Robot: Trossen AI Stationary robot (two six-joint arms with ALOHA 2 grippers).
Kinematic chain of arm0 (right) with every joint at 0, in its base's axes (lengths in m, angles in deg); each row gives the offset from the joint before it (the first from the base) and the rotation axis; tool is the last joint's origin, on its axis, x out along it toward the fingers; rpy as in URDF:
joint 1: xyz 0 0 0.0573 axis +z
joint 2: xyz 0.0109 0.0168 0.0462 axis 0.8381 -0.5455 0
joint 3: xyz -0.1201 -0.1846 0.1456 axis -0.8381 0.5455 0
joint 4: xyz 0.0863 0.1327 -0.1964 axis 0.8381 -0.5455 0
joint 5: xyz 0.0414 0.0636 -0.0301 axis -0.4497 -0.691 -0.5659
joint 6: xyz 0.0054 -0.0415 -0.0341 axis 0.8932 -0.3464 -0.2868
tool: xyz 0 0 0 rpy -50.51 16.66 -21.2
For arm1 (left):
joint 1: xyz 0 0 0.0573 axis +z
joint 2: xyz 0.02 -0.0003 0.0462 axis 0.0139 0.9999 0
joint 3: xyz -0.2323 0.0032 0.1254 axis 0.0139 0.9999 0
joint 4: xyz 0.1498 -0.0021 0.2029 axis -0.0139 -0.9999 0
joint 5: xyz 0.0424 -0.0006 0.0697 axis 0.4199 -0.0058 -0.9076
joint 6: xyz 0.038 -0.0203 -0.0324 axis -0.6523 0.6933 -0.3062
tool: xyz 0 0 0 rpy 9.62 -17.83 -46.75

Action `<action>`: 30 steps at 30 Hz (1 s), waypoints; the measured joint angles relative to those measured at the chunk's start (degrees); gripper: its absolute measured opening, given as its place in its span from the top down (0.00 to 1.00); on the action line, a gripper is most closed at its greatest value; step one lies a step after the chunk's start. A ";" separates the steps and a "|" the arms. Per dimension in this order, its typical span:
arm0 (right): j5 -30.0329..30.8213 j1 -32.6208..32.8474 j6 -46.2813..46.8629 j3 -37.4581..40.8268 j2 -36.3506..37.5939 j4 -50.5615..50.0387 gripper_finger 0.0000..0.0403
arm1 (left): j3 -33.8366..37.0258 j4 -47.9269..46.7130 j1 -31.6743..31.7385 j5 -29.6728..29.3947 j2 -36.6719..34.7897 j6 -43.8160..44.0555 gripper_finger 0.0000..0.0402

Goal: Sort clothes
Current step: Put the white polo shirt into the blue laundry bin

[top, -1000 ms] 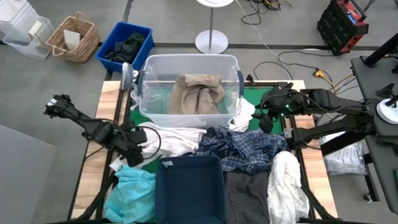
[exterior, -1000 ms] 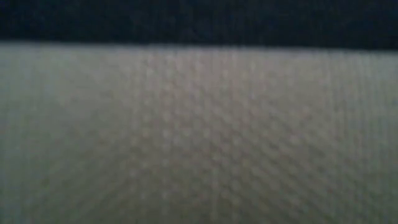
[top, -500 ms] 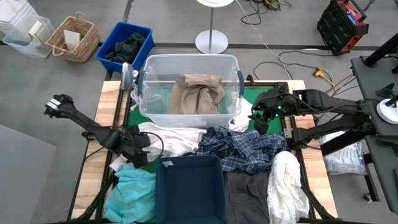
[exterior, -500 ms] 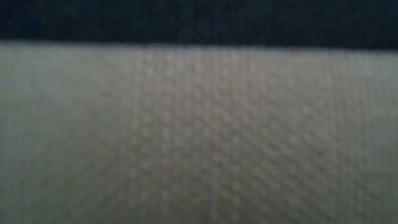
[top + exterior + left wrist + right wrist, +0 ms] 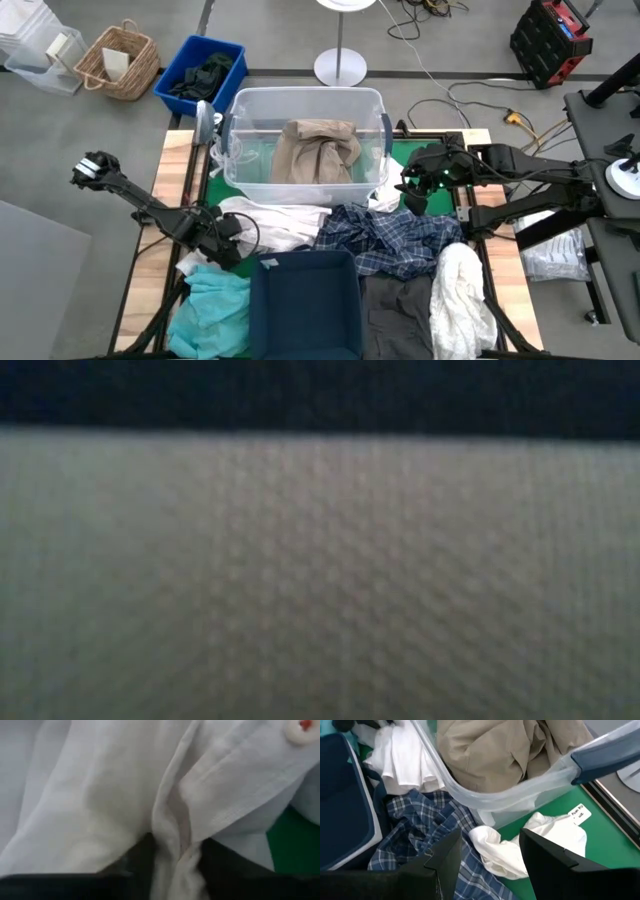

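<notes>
Two grippers are seen at work: a crumpled white cotton shirt (image 5: pixel 165 820) is pinched by the left gripper (image 5: pixel 172 857), apparently for lifting, while the right gripper (image 5: pixel 487 852) hangs spread above white cloth (image 5: pixel 510 847).

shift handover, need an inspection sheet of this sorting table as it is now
surface: wooden table with green mat, mostly under clothes
job's things: beige garment in clear tub; white shirt, plaid shirt, teal garment, dark grey garment, white garment on the table
clutter: navy bin empty
grippers: left gripper shut on a fold of the white shirt; right gripper open above a white cloth beside the tub
cables: loose cables on the floor
surroundings: wicker basket, blue crate, red toolbox
</notes>
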 joint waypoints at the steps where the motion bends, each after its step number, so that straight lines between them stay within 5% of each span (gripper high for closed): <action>1: 0.00 0.00 -0.04 0.00 0.00 0.08 0.53 | 0.28 0.02 0.00 0.72 0.00 0.49 0.79; 4: 0.08 0.00 -0.11 0.00 -0.02 0.10 0.53 | 0.63 -0.02 0.05 2.16 -0.59 1.55 0.96; 11: 0.94 0.00 -0.14 0.00 -0.06 0.84 0.53 | -4.51 -2.65 -0.02 3.67 -4.05 -0.40 0.99; 30: 1.31 0.00 -3.97 0.00 0.09 8.54 0.53 | -46.68 -31.10 -0.02 -4.25 -4.61 -7.45 1.00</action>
